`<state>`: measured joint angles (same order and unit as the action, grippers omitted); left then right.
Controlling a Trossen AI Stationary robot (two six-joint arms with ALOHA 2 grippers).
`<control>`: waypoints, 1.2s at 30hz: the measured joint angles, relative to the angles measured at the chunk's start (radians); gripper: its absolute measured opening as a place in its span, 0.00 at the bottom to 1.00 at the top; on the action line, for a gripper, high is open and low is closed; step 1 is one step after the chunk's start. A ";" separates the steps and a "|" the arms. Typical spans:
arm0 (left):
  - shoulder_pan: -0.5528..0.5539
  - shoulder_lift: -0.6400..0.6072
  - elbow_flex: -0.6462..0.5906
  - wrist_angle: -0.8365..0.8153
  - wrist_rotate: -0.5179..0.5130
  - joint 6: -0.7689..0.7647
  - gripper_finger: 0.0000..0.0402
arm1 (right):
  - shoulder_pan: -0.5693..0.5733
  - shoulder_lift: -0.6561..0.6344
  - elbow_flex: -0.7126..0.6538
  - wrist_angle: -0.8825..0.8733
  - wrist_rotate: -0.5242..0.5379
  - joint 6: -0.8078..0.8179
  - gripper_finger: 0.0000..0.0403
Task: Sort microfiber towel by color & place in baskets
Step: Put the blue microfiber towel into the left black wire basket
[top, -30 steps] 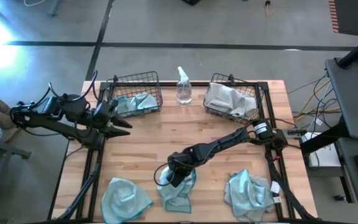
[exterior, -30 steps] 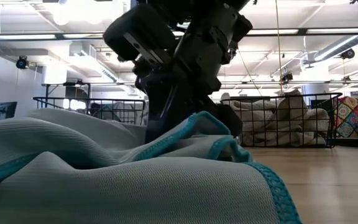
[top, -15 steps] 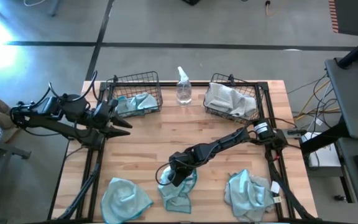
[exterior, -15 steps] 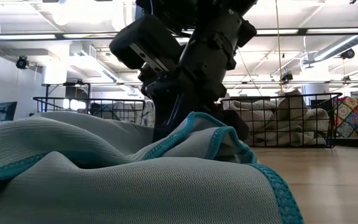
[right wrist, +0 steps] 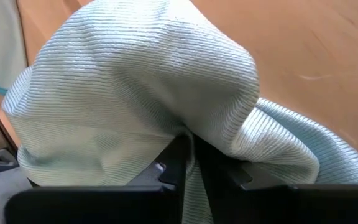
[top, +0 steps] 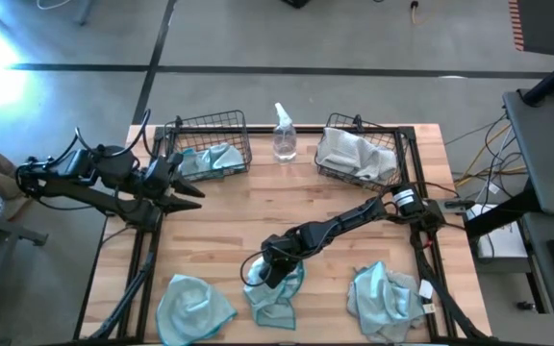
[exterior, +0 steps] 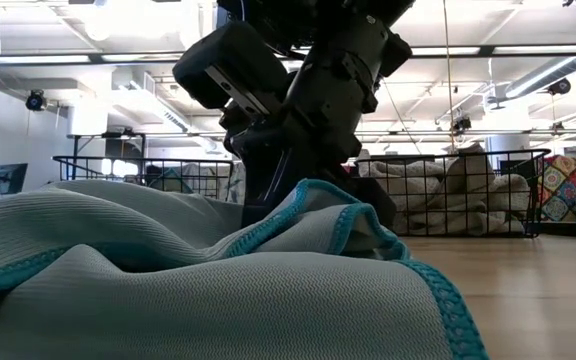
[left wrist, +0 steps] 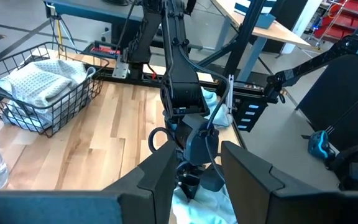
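- Left gripper hovered at the table's left edge, just in front of the left basket; its fingers stood apart with nothing between them.
- Left basket held 1 teal cloth in a crumpled heap.
- 1 teal towel lay at the front left of the table, well apart from either gripper.
- Clear spray bottle stood upright between the 2 baskets.
- Right gripper was down at the front centre, its fingers pinched together on a fold of the middle teal towel; the wrist view showed the cloth bunched over the closed tips.
- Right basket contained pale grey-white cloths.
- 1 more teal towel lay at the front right.
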<state>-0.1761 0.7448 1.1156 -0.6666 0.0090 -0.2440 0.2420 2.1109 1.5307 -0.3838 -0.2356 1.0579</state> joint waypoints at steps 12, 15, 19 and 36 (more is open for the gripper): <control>0.000 0.000 0.000 0.000 0.000 0.000 0.28 | -0.003 0.003 0.027 0.022 -0.001 -0.021 0.02; 0.000 -0.001 0.000 0.000 0.000 0.000 0.28 | -0.014 0.003 0.076 0.023 -0.001 -0.050 0.02; 0.000 -0.002 0.000 0.000 0.000 0.000 0.28 | -0.038 0.003 0.179 0.022 0.002 -0.120 0.02; 0.000 -0.036 0.000 -0.001 0.005 0.000 0.28 | -0.107 0.000 0.575 -0.033 0.057 -0.364 0.02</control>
<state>-0.1757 0.7087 1.1156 -0.6674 0.0139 -0.2436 0.1355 2.1108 2.1057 -0.4171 -0.1790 0.6935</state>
